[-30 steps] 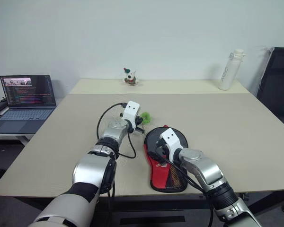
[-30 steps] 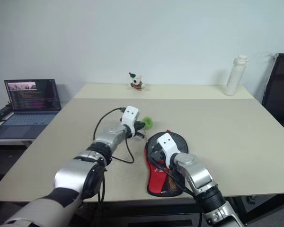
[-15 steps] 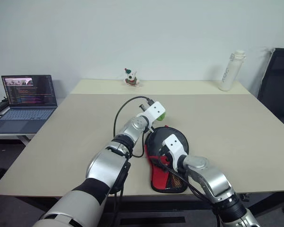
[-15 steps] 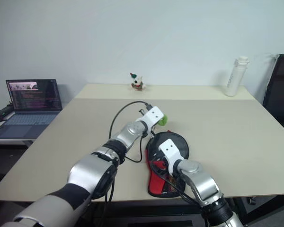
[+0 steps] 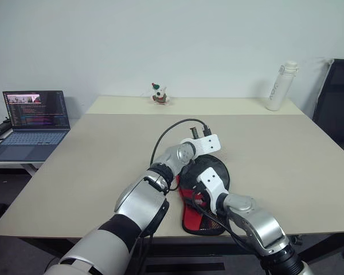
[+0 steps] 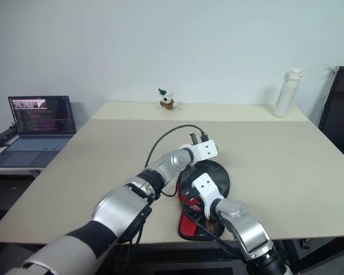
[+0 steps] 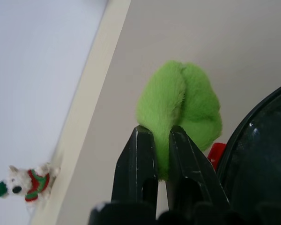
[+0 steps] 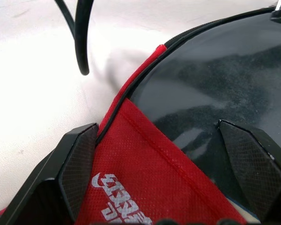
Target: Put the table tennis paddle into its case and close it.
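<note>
- Looks like an office or a lab room.
- Large beige table (image 5: 103, 149) under a plain, bare white wall (image 5: 160, 40).
- Open laptop (image 5: 31, 123) with code on screen, set on a lower side desk just past the table's left edge.
- Black office chair (image 5: 338, 103) beyond the table's far right corner.
- White water bottle (image 5: 278, 86) upright near that corner.
- Small stuffed toy dog (image 5: 157, 94) by the table's far edge, middle.

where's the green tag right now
The green tag is pinched in the left claw, just above the table beside the round end of the case.
</note>
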Available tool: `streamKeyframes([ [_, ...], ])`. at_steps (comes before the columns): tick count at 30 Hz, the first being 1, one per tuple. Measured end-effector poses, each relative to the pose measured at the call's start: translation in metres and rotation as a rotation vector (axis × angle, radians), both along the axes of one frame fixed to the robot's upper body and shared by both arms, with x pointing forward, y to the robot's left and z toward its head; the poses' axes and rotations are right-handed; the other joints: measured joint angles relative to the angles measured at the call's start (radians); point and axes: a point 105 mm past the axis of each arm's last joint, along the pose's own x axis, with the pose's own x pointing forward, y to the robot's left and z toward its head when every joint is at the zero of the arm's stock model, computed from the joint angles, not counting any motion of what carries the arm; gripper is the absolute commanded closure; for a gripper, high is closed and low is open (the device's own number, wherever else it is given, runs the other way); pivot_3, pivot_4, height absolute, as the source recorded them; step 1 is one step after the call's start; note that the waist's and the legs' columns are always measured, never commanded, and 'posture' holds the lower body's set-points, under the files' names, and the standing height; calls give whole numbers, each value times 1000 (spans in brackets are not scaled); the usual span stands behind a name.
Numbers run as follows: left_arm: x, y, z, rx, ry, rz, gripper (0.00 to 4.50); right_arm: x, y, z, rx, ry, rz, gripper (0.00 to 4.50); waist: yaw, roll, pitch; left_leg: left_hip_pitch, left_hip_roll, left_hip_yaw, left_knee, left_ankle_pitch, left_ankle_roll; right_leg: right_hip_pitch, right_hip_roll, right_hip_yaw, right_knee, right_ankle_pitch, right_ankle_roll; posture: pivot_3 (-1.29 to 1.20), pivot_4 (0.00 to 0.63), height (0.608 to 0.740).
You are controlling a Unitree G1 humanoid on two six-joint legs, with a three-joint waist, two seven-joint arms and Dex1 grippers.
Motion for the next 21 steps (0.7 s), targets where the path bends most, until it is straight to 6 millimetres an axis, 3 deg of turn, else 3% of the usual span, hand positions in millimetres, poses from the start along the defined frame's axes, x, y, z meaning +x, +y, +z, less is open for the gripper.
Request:
streamKeyframes([
  [7, -1, -4, 1, 25, -12, -9, 4461, 0, 0, 0, -4, -5, -4, 0, 0, 0, 0, 0, 0, 0, 0, 0, 0, 0, 0, 0, 0, 0, 0, 0, 150, 740],
  [11, -6, -13, -5, 40, 28, -46, 3194, -1, 1, 0, -3, -5, -5, 0, 0, 0, -1, 0, 0, 0, 0, 0, 0, 0, 0, 0, 0, 0, 0, 0, 150, 740],
  [19, -17, -33, -4, 13, 67, -139, 218, -4, 8, -4, -1, 11, 14, 0, -8, 2, -13, 2, 1, 1, -2, 0, 0, 0, 0, 0, -1, 0, 1, 0, 150, 740],
  [21, -18, -33, -2, -22, 79, -150, 52, -2, 8, -5, -5, 16, 16, 0, -8, 2, -16, 2, 1, 1, -2, 0, 0, 0, 0, 0, 0, 0, 1, 0, 150, 740],
])
